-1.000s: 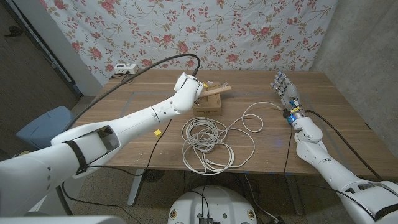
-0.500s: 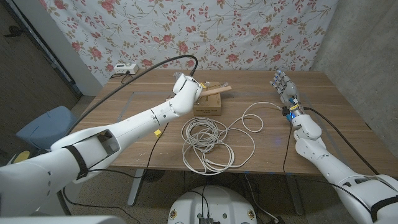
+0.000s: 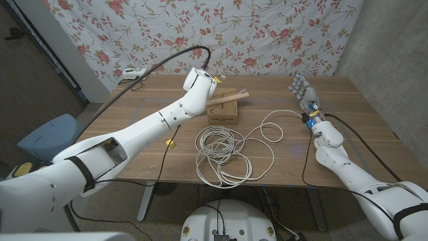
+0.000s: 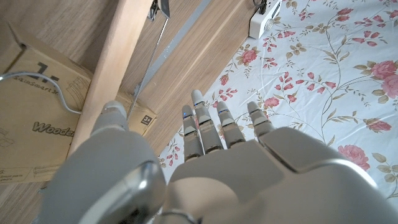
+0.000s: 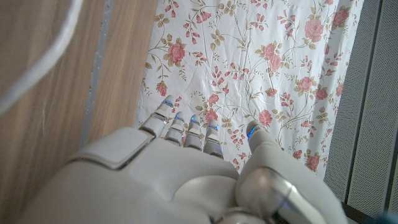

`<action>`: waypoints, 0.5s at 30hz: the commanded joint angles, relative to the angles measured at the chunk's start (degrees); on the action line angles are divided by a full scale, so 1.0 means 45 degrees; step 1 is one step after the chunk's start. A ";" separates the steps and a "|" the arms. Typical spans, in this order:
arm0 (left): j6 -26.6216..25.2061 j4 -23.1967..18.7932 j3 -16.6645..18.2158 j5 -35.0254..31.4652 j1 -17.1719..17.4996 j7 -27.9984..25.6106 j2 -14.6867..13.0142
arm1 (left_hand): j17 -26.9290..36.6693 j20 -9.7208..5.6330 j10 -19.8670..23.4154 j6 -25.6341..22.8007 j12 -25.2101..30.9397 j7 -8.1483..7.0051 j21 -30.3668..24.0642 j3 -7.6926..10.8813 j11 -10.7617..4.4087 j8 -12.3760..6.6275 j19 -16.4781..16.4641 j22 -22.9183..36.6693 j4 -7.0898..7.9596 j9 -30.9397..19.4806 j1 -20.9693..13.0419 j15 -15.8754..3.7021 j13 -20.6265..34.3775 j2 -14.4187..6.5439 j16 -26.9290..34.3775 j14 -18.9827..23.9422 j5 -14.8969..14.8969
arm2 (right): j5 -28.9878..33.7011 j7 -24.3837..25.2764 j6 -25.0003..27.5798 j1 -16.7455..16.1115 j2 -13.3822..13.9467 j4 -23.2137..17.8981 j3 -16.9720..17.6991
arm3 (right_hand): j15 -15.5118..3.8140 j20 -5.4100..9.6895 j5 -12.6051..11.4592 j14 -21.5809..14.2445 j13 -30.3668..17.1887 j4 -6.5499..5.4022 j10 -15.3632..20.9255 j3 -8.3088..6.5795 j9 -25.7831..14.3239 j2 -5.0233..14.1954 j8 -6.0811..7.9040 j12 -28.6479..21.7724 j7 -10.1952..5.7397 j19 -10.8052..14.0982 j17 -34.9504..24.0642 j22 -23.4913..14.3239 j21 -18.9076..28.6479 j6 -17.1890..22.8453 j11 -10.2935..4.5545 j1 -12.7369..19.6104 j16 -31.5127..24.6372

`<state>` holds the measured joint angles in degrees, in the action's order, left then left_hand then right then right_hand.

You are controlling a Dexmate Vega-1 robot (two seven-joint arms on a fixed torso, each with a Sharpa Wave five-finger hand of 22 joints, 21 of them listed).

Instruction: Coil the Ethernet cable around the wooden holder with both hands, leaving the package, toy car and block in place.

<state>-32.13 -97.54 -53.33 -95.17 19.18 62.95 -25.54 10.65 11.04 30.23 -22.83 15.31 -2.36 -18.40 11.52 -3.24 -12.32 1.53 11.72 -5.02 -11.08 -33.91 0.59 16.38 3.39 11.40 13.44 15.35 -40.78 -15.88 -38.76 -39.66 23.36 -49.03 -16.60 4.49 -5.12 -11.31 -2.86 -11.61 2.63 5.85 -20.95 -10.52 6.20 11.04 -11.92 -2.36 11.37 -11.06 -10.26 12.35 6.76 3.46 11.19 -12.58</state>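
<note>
Wooden tabletop before a floral curtain. I see the Ethernet cable heaped loosely near the front edge. My left hand, fingers released, hovers beside the wooden holder on its package; my right hand stands released near the right edge.

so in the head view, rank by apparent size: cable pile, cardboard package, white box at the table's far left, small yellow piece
1. Ethernet cable, loose coils spread widest.
2. Cardboard package, partly hidden by the left hand.
3. White box, though it sits farthest from the camera.
4. Yellow piece, smallest.
</note>
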 commanded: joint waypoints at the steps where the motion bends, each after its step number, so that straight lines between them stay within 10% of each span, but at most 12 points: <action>1: 0.0827 -0.0068 0.0462 -0.0445 0.0042 0.1363 0.0219 | -0.0017 0.0014 0.0200 -0.0522 0.0127 -0.0044 0.0073 0.0054 -0.0230 -0.0246 -0.0189 0.0005 -0.0370 -0.0021 -0.0595 -0.0228 0.0054 0.0125 0.0152 0.0213 0.0145 | 0.0085 0.0323 -0.0238 -0.0033 -0.0100 -0.0042 0.0016 | 0.0031 0.0024 -0.0066 -0.0065 -0.0014 -0.0002 -0.0028 -0.0076 -0.0047 -0.0025 0.0019 0.0026 -0.0071 0.0081 -0.0037 -0.0038 0.0044 0.0043 -0.0030 -0.0006 0.0062; 15: 0.1356 0.0922 0.0143 -0.0742 0.0019 0.1411 0.0469 | -0.0035 -0.0096 -0.0174 -0.0623 -0.0077 -0.0219 0.0092 0.0156 -0.0459 -0.0115 -0.0397 -0.0012 -0.0769 -0.0037 -0.1629 -0.0453 0.0116 0.0169 0.0102 0.0192 0.0326 | 0.0169 0.0628 -0.0382 -0.0378 -0.0058 -0.0455 0.0026 | 0.0052 0.0039 -0.0072 -0.0084 -0.0016 -0.0006 -0.0034 -0.0081 -0.0047 -0.0026 -0.0001 0.0030 -0.0127 0.0098 -0.0041 -0.0039 0.0040 -0.0002 -0.0037 -0.0038 0.0073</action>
<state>-27.83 -96.46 -52.17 -98.44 19.26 69.00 -24.41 10.39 10.53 29.93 -26.69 15.42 -3.00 -18.40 12.14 -5.27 -13.33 0.21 11.72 -8.31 -11.07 -40.35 -0.96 16.65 4.24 11.71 14.31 16.57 -40.35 -14.09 -40.10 -40.38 22.99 -49.86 -16.52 4.49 -5.12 -11.31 -2.85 -11.60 2.63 5.85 -20.95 -10.52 6.22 11.04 -11.92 -2.36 11.36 -11.06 -10.26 12.34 6.76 3.46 11.22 -12.19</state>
